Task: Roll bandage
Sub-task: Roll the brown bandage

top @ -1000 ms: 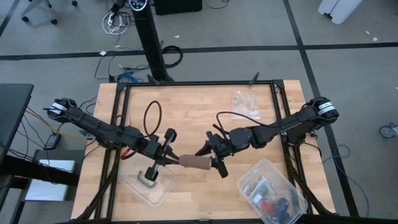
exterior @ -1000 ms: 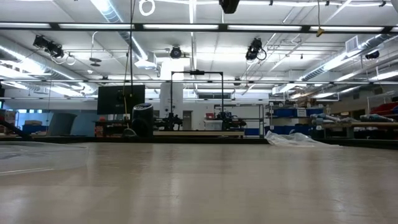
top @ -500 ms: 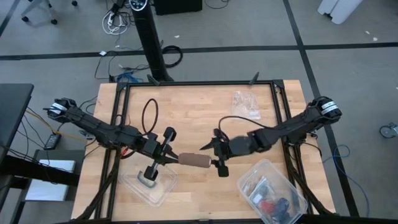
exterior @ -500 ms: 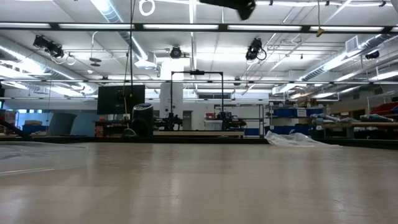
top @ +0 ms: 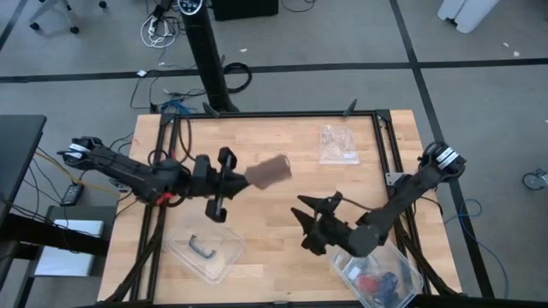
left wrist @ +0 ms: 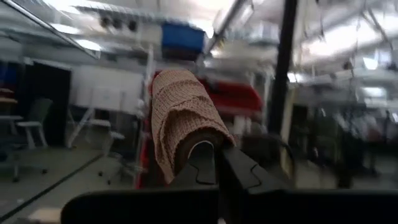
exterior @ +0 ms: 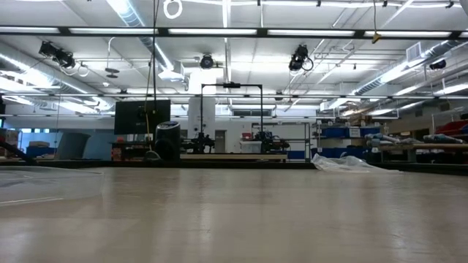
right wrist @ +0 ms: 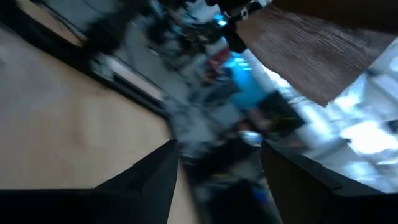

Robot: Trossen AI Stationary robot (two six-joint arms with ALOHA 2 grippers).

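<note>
The bandage point(top: 267, 173) is a brown roll, carried in the air over the table's middle by my left gripper point(top: 233, 180), which reaches in from the left and is shut at the roll's near end. In the left wrist view the bandage point(left wrist: 181, 115) points away from the fingers and upward. My right gripper point(top: 306, 227) stands open nearer the front edge, apart from the roll, with nothing between its fingers point(right wrist: 149, 180). The low view shows neither arm. My left gripper has its shut fingers point(left wrist: 202, 163) in the dark core at the roll's near end point(left wrist: 198, 142), so the roll's wraps lie around the fingertips. The fingers lie along the roll, coming from the table's left and slanting up. The roll is lifted clear and juts out beyond them.
A clear lid with a black handle point(top: 204, 248) lies near the front left. A clear plastic tub point(top: 377, 265) with small items stands at the front right, just beside my right gripper. A clear bag point(top: 338, 144) lies at the far right.
My left gripper has risen and swung toward the far edge, tipping up, and the roll has gone with it, clear of the table. My right gripper has come off the roll's free end, rolled about, and drawn back toward the near edge beside the tub.
</note>
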